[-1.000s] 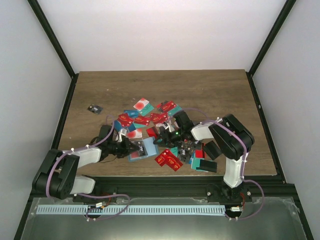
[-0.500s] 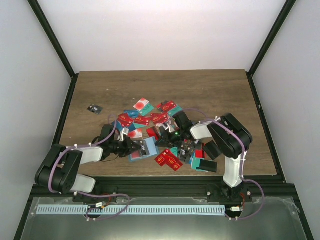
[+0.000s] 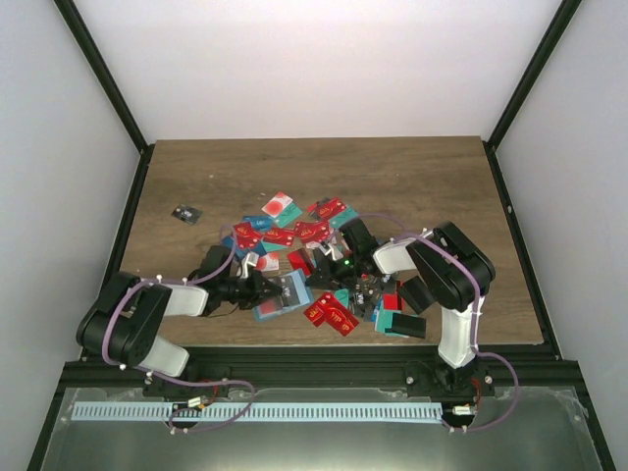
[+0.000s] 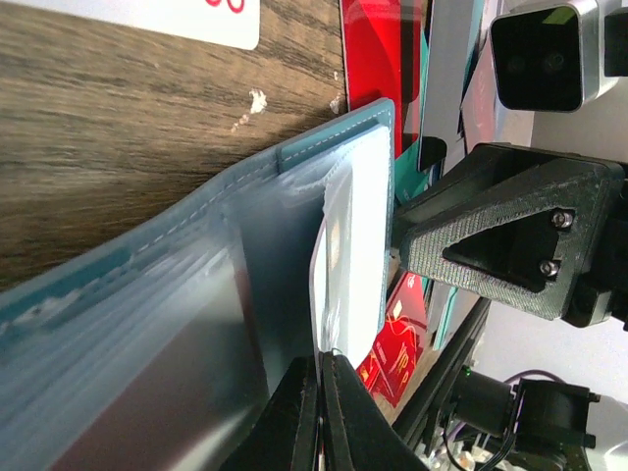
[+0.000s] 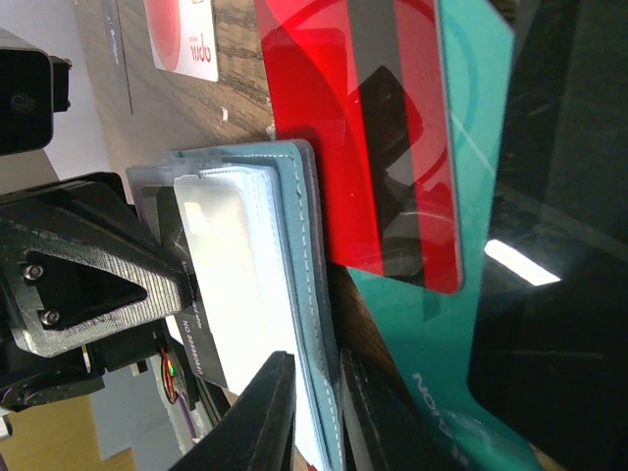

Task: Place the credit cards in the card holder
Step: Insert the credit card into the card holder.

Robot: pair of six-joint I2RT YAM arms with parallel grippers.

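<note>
The teal-blue card holder [image 3: 282, 292] lies open at the near edge of the card pile. My left gripper [image 3: 257, 289] is at its left side, shut on the edge of a white card [image 4: 355, 245] that stands partly inside a clear pocket of the holder [image 4: 177, 285]. My right gripper [image 3: 320, 279] is closing on the holder's right cover edge [image 5: 299, 245]. In the right wrist view [image 5: 316, 392] its jaws sit on either side of that edge. Red credit cards [image 3: 332, 314] and teal ones lie around. A red card [image 5: 363, 147] lies on a teal card [image 5: 461, 334] beside the holder.
More red, teal and white cards [image 3: 294, 231] are scattered behind the holder. Black blocky cases [image 3: 416, 292] and a teal-and-black one [image 3: 402, 325] lie at the right near the table's front edge. A small black item [image 3: 183, 213] lies alone at the left.
My left arm has reached further right, bringing its gripper with the white card closer into the holder. The right gripper has stayed on the holder.
</note>
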